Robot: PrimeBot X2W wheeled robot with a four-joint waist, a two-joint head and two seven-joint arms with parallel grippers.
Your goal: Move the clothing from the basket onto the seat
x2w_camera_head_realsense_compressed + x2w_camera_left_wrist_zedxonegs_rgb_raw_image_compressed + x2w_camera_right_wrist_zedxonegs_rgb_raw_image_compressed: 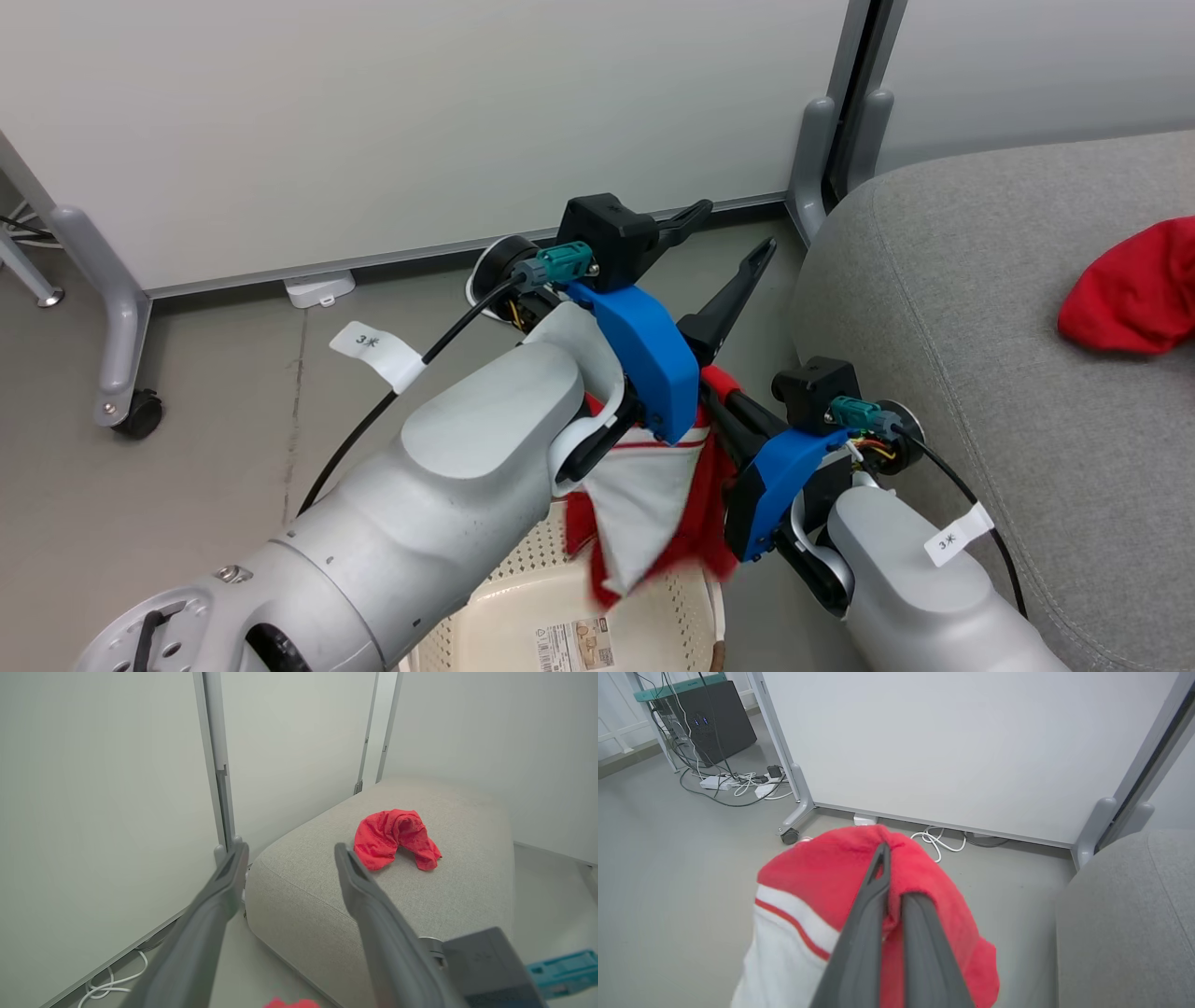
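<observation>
My right gripper (717,381) (896,873) is shut on the red garment with white panels and stripes (653,504) (803,924). The garment hangs from the gripper above the cream basket (523,597), just left of the seat. Higher up, my left gripper (733,229) (290,848) is open with nothing between its fingers, which point at the seat's corner. The plain red garment (1134,289) (392,835) lies crumpled on the light-grey seat (980,327) (444,896) (1134,914). My left forearm hides the left part of the basket.
White partition panels (420,121) on grey wheeled feet (126,373) stand right behind the basket and against the seat's end. Cables and a power strip (719,781) lie on the floor by a black box (714,718). A white cord (938,840) coils at the panel's base.
</observation>
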